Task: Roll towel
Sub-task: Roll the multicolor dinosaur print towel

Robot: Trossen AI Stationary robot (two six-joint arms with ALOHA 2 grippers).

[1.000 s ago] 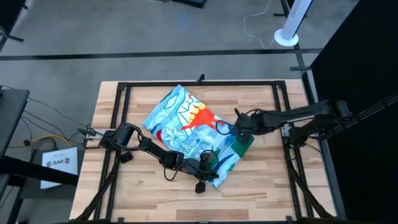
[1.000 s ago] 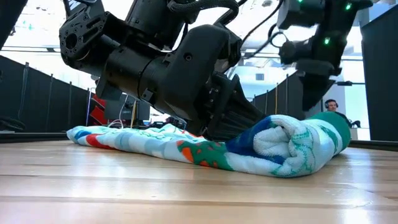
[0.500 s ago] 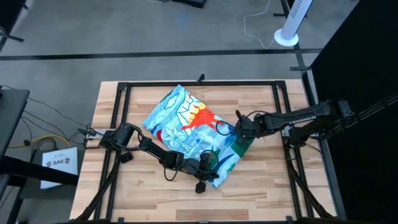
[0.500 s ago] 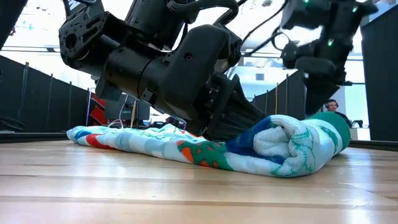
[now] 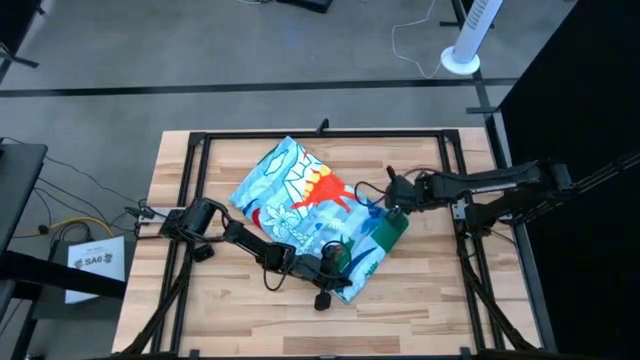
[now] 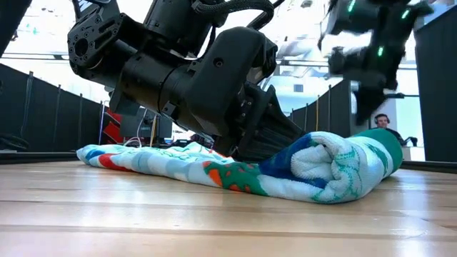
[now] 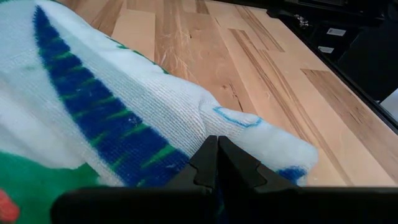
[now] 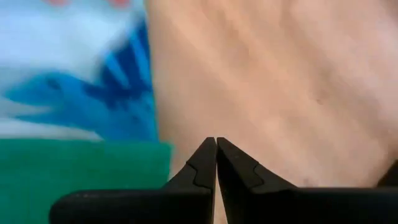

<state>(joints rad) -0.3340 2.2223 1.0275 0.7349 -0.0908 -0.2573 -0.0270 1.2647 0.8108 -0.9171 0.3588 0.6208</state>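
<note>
The towel, light blue with red, white and green print, lies slantwise across the middle of the table. Its near-right end is rolled up into a thick roll that rests on the wood. My left gripper lies low at the near end of this roll, shut. My right gripper hangs just off the roll's far-right end, shut and with nothing in it. In its wrist view the fingertips point at bare wood beside the towel's green edge. My left gripper touches the roll's white and blue terry surface with its shut fingertips. No cloth shows between them. It comes in low and slanting from the table's left side. The roll lies on the table.
Black frame rails run around the tabletop. Bare wood lies along the near edge and wood lies to the right of the roll. A person sits in the room beyond the table.
My right gripper has shut empty and drawn back from the roll's far-right end toward the table's right edge, rising a little. The towel and my left gripper have stayed where they were.
</note>
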